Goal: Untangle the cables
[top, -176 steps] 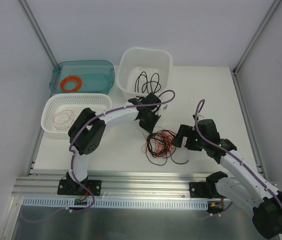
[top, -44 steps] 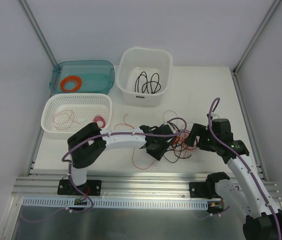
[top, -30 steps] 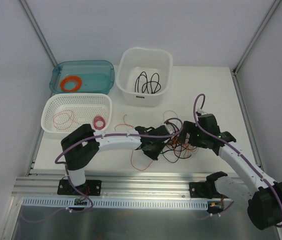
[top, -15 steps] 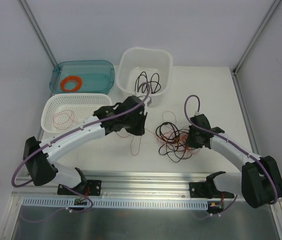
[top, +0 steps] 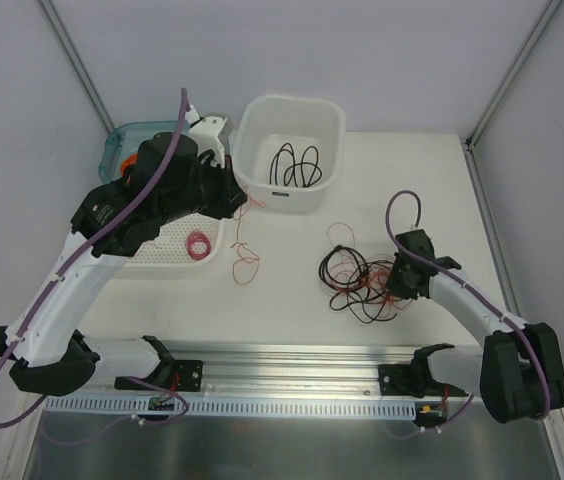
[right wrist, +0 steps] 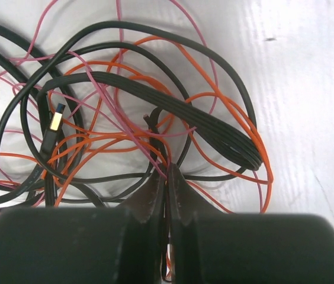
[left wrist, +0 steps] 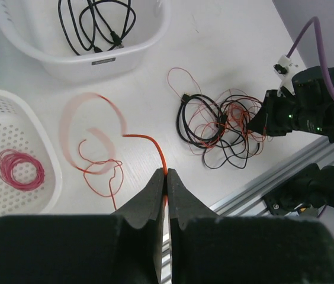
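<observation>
At the upper left of the top view a teal bin shows partly behind the left arm. Below it is a white basket with a pink ring inside. The left gripper is raised above the table, its fingers pressed together on a red wire that hangs down in loops to the table. In the upper middle stands a white tub with black cords inside. The cables lie as a loose tangle right of centre. The right gripper is at the tangle's right edge, fingers together, pinching thin strands of it.
</observation>
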